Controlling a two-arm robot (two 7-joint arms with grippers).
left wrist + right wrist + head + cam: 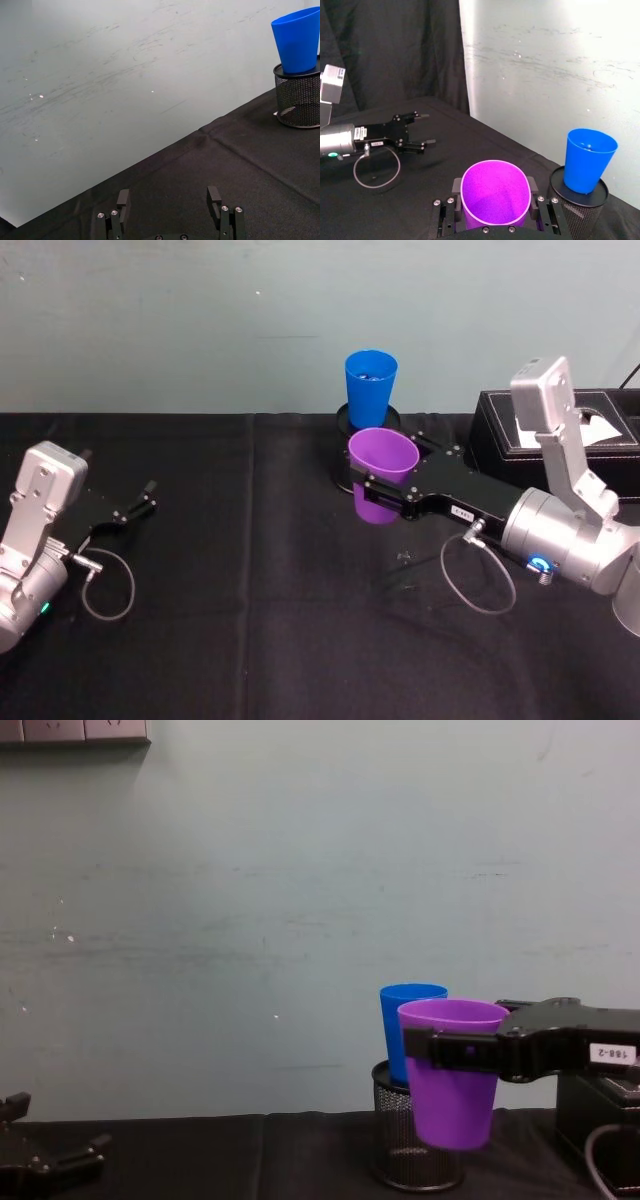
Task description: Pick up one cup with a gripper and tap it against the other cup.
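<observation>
R claw (383,462) clamps smooth tapered purple plastic cup (375,508), centre | blue cup (370,385) atop black wire-mesh pot (400,1150) behind | L claw (140,502) fingers apart, lower left

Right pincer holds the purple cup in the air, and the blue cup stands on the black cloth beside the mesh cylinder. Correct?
Not quite. The blue cup stands on top of the mesh cylinder, not on the cloth beside it; the chest view shows this. The right pincer does hold the purple cup in the air.
</observation>
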